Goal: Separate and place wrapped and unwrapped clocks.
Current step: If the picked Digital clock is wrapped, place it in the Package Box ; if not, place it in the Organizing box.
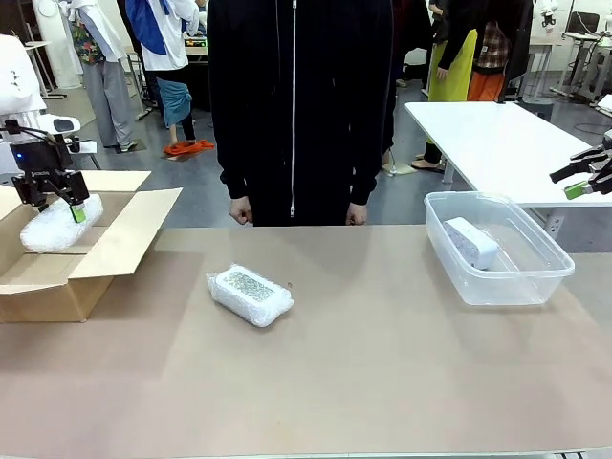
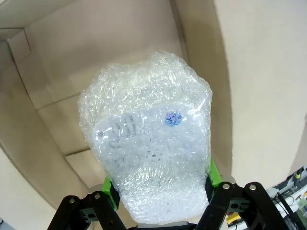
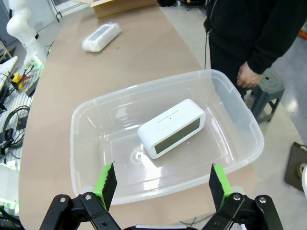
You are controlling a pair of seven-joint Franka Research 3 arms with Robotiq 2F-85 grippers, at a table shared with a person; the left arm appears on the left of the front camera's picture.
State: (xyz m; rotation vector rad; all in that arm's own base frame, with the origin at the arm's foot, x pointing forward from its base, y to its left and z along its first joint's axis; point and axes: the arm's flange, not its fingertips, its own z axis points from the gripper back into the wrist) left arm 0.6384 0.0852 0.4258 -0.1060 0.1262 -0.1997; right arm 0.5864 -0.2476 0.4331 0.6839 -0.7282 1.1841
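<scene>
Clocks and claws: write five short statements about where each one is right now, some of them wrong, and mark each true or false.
1. The left claw grips a wrapped clock at the open cardboard box. True.
2. The bare clock lies on the open table. False: it lies inside the clear plastic bin.
3. The right claw holds the bare clock. False: it is open and holds nothing.
4. A second wrapped clock lies on the table in front of the person. True.
5. The person is touching that second wrapped clock. False: both hands hang at the table's far edge, apart from it.
</scene>
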